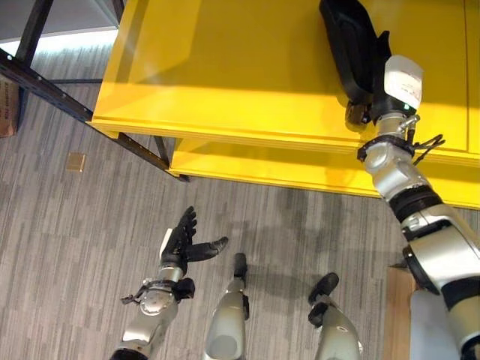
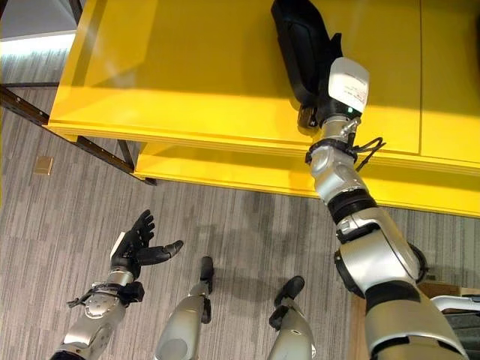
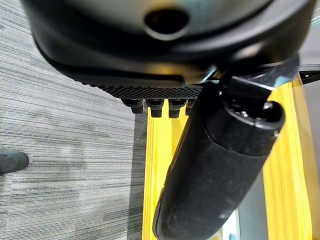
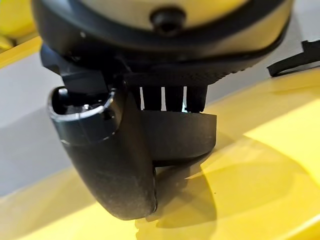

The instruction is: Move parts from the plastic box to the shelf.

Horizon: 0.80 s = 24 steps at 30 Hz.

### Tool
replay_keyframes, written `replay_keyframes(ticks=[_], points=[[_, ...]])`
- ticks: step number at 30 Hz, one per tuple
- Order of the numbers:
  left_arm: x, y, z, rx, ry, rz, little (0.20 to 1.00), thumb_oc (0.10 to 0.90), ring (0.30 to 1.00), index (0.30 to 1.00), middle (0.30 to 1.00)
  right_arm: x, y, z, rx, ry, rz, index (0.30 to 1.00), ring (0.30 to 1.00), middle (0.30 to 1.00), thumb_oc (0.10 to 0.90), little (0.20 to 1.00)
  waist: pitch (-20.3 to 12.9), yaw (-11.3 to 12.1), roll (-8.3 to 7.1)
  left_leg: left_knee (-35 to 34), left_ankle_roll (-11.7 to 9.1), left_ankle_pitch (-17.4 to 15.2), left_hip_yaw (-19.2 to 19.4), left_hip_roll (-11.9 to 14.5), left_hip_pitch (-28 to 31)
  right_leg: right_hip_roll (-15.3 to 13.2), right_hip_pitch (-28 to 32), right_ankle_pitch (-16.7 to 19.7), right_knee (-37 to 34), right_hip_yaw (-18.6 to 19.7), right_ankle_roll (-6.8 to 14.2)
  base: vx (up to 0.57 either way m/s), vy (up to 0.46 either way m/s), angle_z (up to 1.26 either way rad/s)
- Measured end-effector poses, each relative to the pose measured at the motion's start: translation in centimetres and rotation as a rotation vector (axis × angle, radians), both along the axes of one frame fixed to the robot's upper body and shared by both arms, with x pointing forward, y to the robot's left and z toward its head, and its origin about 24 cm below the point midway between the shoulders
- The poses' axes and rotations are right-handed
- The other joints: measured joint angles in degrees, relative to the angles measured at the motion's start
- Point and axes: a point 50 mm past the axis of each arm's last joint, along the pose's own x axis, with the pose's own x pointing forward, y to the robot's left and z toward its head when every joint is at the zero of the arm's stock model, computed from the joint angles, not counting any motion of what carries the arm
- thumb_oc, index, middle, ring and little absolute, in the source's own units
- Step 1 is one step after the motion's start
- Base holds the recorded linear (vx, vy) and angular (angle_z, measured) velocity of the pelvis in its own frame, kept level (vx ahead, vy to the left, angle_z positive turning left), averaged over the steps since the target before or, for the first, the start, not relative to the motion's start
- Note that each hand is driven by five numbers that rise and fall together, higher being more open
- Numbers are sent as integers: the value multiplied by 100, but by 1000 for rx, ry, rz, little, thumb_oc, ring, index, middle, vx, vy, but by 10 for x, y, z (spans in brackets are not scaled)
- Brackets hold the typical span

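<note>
A long black plastic part (image 1: 346, 41) lies on the top board of the yellow shelf (image 1: 225, 67). My right hand (image 1: 373, 88) reaches over the shelf's front edge and grips the part's near end. In the right wrist view the thumb (image 4: 110, 150) and the fingers pinch the black part (image 4: 185, 137) just above the yellow board (image 4: 260, 165). My left hand (image 1: 182, 241) hangs low over the grey carpet, in front of the shelf. It is open, its fingers straight and its thumb (image 3: 215, 165) spread out, holding nothing.
The shelf has a lower yellow board (image 1: 262, 161) under the top one. A black metal frame (image 1: 45, 86) runs across the floor at the left. A small tan square (image 1: 75, 161) lies on the carpet, and a brown box edge (image 1: 394, 300) shows at lower right.
</note>
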Motion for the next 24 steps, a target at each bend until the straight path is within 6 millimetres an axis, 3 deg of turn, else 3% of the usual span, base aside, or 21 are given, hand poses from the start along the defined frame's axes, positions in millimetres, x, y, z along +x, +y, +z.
replay_keyframes(ticks=[8,24], points=[[0,0,0,3,0,11,1000,900,1000,1000,1000,1,0,-2,67,-13,-22,300,300,300,400,300,0,-2,0,5,0,1,-10,-3,-1,-10,0,-4,16,-6,-3,0,0,0],[0,-1,-1,7,4,26,1000,900,1000,1000,1000,-1,-21,-1,200,-37,-126,300,300,300,400,300,0,-11,-1,22,1,3,-39,-29,-3,-43,3,-20,69,-24,1,-1,0,0]])
